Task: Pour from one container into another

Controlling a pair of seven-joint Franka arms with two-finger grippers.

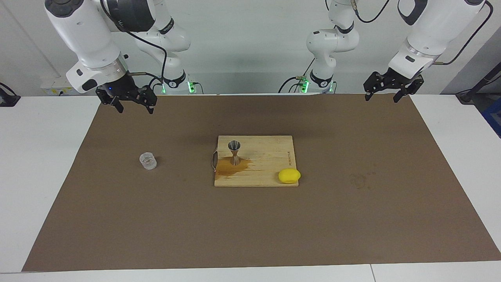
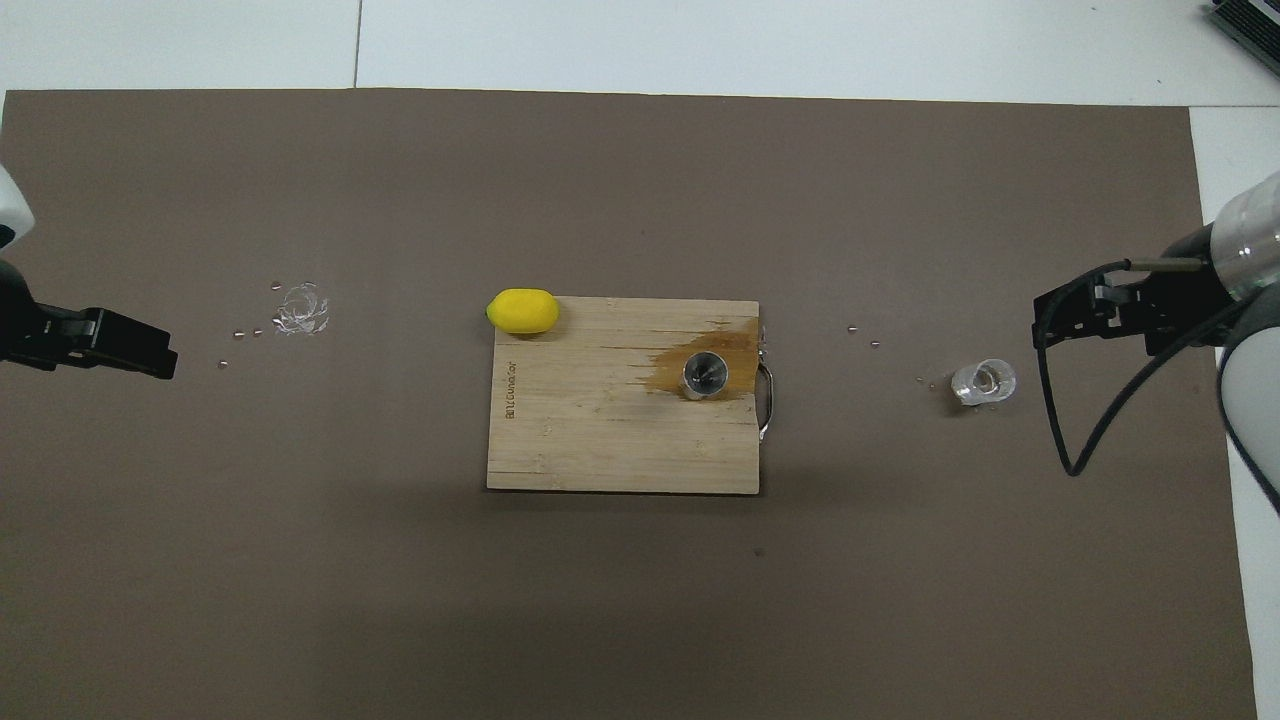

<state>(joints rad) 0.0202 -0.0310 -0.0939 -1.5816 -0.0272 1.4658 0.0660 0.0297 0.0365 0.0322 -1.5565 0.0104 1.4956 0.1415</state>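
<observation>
While both arms hang clear of the props, nothing is held. Right pincer (image 1: 131,105) is up in the air over the brown mat (image 1: 352,235) at the right arm's end of the worktop (image 1: 47,156), jaws wide, empty. Left pincer (image 1: 382,93) is over the middle of the mat's edge at the left arm's end, jaws also wide, empty; that arm waits.

Glass cup (image 1: 148,161) stands upright on the mat toward the right arm's end, well apart from the board. Looks about empty; overhead view shows only a trace at the bottom, can't tell more. Jigger (image 1: 234,152) stands upright on the wooden board (image 1: 266,156) mid-worktop, at the board end toward the right arm. Dark wet patch (image 1: 231,167) on the board around the jigger's foot. Whether there's liquid in the jigger's top cone: can't tell.

Lemon (image 1: 289,176) sits at the board corner farther from the robots, toward the left arm's end. Droplets (image 2: 862,336) on the mat between cup and board, plus a wet mark (image 2: 300,308) near the left arm's end.

My read: pour looks done, with spill, cup set back down. Alternatively it's a reset and a fresh pour is due; then everything is left: grasp cup, carry, tip over jigger.
</observation>
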